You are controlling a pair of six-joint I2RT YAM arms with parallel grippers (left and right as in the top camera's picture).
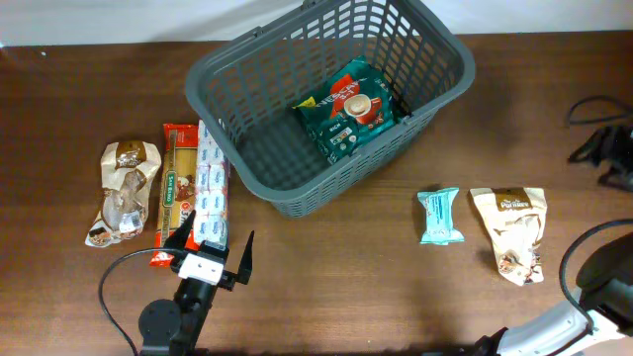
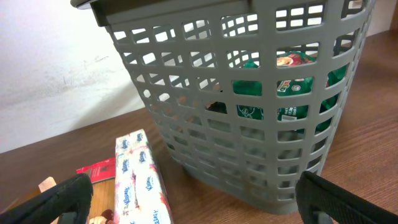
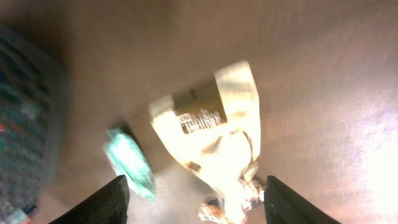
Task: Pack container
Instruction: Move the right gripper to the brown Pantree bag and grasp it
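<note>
The dark grey basket (image 1: 213, 84) stands at the back centre and holds green coffee packets (image 1: 348, 111). It fills the left wrist view (image 2: 205, 93). My left gripper (image 1: 216, 244) is open and empty at the near end of a white tissue pack (image 1: 211, 188), just left of the basket's near corner. In the left wrist view the open jaws (image 2: 196, 202) frame the tissue pack (image 2: 140, 186). My right gripper (image 3: 196, 202) is open and empty above a beige snack bag (image 3: 211, 124) and a teal packet (image 3: 130, 165). The right wrist view is blurred.
A red pasta packet (image 1: 178, 188) and a brown-and-white snack bag (image 1: 127, 193) lie left of the tissue pack. The teal packet (image 1: 439, 215) and the beige bag (image 1: 512, 232) lie right of the basket. Black cables (image 1: 593, 148) sit at the right edge.
</note>
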